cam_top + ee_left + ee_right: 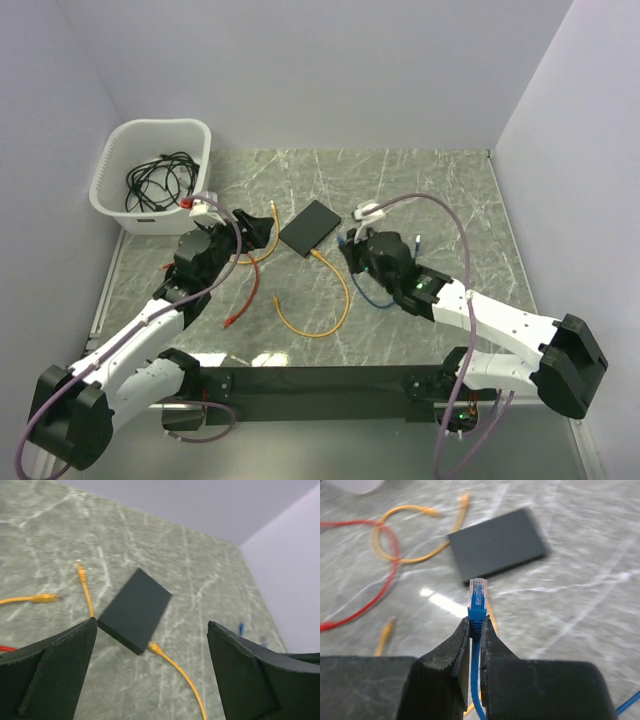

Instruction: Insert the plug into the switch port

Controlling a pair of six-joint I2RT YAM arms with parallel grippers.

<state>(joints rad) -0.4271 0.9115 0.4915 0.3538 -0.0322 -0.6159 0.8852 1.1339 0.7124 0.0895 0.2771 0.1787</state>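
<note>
Pinching the blue plug (pixel 478 596), the right gripper (pixel 476 629) should square the tip to the socket edge of the switch (pixel 497 545), flat mid-table, while the left gripper (pixel 151 630), wide open nearby, could steady it.

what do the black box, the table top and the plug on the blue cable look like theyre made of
Black box: likely plastic or painted metal, matte; flat even faces with no glare.
Table top: marble or a marble-print sheet, glossy; white veins on grey-green, plus a bright reflection.
Plug: clear hard plastic; the tip is see-through above its blue collar.
</note>
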